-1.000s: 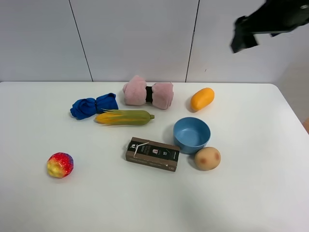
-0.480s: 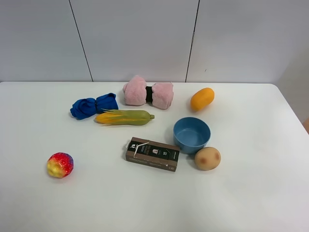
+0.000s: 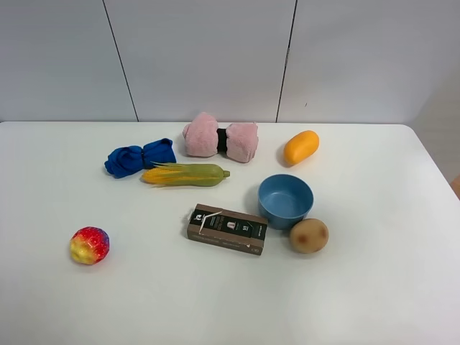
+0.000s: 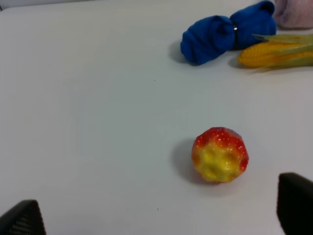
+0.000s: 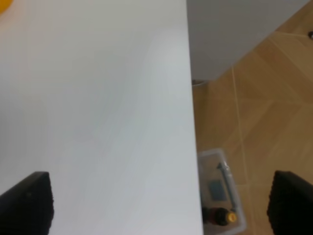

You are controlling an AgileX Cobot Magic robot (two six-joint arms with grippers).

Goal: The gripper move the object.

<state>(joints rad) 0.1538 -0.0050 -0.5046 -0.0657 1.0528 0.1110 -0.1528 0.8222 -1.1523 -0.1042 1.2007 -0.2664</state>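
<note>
The toy corn cob lies on the white table, yellow kernels to the left and green husk to the right, just in front of a blue cloth roll. Its yellow end also shows in the left wrist view. Neither arm shows in the exterior view. My left gripper is open and empty above the table, near a red-yellow ball and well short of the corn. My right gripper is open and empty over the table's right edge.
A pink roll, an orange mango, a blue bowl, a tan potato, a brown box and the ball lie on the table. Beyond the table edge are wooden floor and a plastic bin.
A second ago the right arm hung at the top right of the exterior view; it has since left that view. The objects have not moved.
</note>
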